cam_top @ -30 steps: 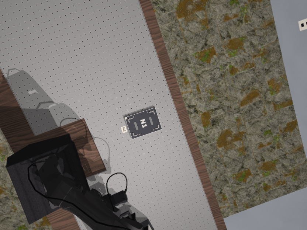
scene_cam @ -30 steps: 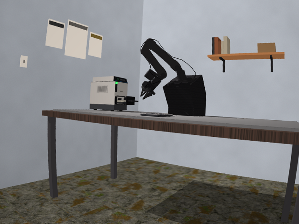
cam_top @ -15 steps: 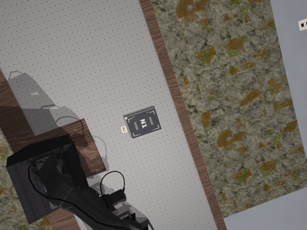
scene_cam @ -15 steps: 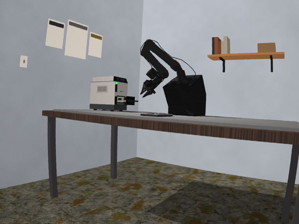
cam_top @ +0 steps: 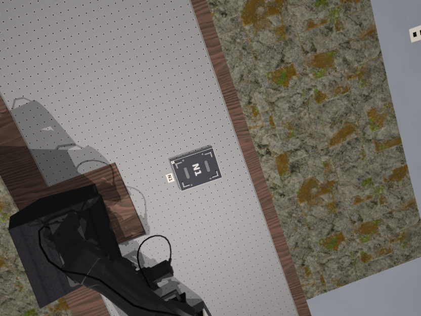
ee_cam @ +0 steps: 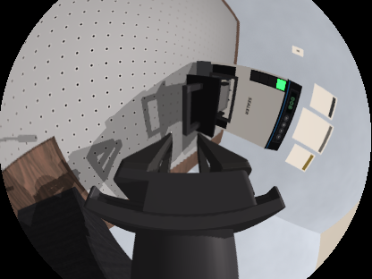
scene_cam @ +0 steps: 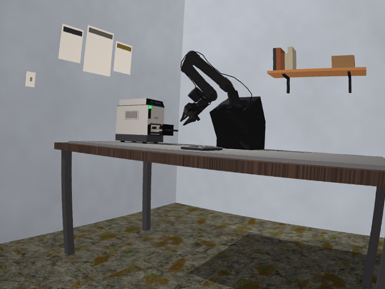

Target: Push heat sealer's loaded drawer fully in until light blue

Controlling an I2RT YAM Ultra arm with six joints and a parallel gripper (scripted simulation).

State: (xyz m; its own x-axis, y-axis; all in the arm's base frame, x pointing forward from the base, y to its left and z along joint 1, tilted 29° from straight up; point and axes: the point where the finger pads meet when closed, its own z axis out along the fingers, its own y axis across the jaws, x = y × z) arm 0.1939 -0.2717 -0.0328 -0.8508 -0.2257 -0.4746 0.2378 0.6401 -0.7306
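Note:
The cream heat sealer (scene_cam: 131,122) (ee_cam: 254,109) stands upright on the table, its light (scene_cam: 150,106) (ee_cam: 281,84) green. Its drawer (scene_cam: 168,130) (ee_cam: 206,107) is pulled out, with the dark front panel standing clear of the body and a bar handle (scene_cam: 176,130) (ee_cam: 185,111) facing the arm. A light-coloured part shows behind the panel; the seal sheet and sealing frame cannot be made out. My gripper (scene_cam: 183,123) (ee_cam: 184,137) is partly open and empty. Its tips point down towards the handle, a little above it and on the arm's side, apparently not touching. In the top view the sealer is out of view.
A flat dark plate marked N1 (cam_top: 200,176) (scene_cam: 202,148) lies on the perforated table top (cam_top: 135,102) (ee_cam: 89,49), with a small N1 label (cam_top: 169,178) beside it. The arm's black pedestal (cam_top: 30,265) (scene_cam: 241,125) stands behind the gripper. Walls are beyond the sealer.

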